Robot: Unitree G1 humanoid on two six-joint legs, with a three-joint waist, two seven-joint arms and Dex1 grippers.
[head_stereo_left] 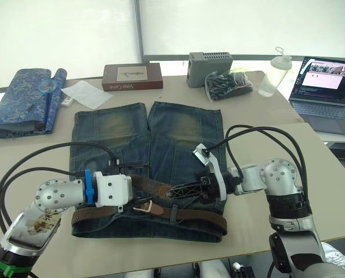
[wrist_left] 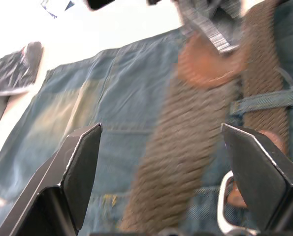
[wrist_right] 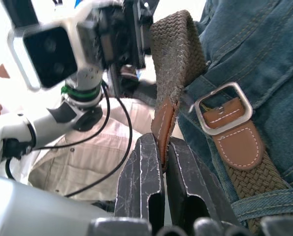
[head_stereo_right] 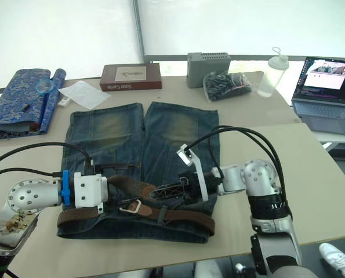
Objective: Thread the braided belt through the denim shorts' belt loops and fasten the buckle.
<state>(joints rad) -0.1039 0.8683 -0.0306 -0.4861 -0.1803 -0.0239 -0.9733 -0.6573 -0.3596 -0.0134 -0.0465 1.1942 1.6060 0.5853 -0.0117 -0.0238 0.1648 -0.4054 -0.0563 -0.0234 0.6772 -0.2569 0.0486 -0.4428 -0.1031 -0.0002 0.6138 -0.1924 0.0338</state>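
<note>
The denim shorts point(head_stereo_left: 178, 133) lie flat on the table, waistband toward me. The braided belt point(head_stereo_left: 202, 218) runs along the waistband under a belt loop point(wrist_left: 264, 101), and its free end arcs up over the shorts. My right gripper point(wrist_right: 165, 142) is shut on the belt's brown leather tip, just above the silver buckle point(wrist_right: 222, 105), which rests on the waistband point(head_stereo_left: 142, 207). My left gripper point(wrist_left: 161, 132) is wide open and hovers over the raised stretch of belt, one finger on either side, touching nothing.
Beyond the shorts lie a blue patterned rolled cloth point(head_stereo_left: 21, 101), a white paper point(head_stereo_left: 86, 94), a brown box point(head_stereo_left: 131, 76), a grey box point(head_stereo_left: 210, 61), a bag of black items point(head_stereo_left: 227, 84) and a clear bottle point(head_stereo_left: 275, 72). A laptop point(head_stereo_left: 326, 87) sits far right.
</note>
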